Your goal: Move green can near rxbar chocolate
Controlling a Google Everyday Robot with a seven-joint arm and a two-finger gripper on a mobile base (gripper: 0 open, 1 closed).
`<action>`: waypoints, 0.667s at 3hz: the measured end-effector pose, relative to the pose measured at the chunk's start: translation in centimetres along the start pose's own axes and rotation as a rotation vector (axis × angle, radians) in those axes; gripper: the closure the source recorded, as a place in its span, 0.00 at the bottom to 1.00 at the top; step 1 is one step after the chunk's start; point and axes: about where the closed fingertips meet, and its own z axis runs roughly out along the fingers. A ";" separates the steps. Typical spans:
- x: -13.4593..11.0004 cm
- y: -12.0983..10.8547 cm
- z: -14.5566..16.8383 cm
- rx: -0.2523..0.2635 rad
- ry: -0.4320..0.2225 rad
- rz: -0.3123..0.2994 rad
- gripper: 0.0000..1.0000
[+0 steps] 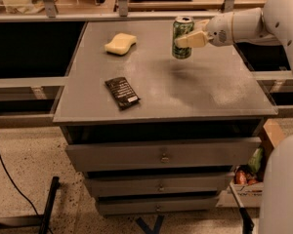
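Above grey tabletop, end effector grips upright swirly green can

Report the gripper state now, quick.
Gripper: closed on the green can, holding it upright over the far right part of the table.

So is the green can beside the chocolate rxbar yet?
No, the gripper holds the green can up at far right, apart from the rxbar chocolate lying front left.
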 end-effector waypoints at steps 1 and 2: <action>0.4 5.7 0.8 -0.131 0.027 -0.014 1.00; 0.3 9.9 1.6 -0.252 0.006 -0.034 1.00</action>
